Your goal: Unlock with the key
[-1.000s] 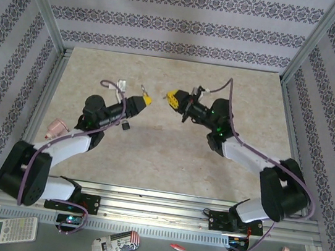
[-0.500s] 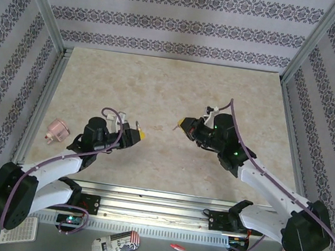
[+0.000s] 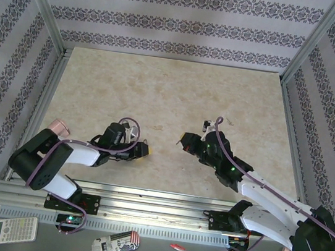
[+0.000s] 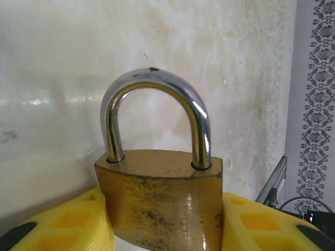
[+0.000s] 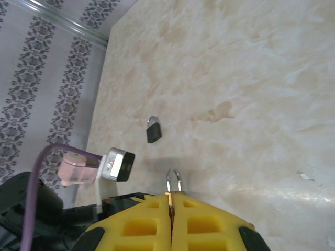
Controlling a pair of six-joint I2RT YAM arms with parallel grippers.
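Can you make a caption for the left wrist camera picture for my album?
The left gripper pinches a scuffed brass padlock, silver shackle closed, above the beige marbled table.

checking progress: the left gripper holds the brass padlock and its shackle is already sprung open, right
No. The left gripper holds the brass padlock, but its shackle is closed, both legs seated in the body; the left wrist view shows it.

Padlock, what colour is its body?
Dull brass-gold with dark tarnish; the padlock shows best in the left wrist view.
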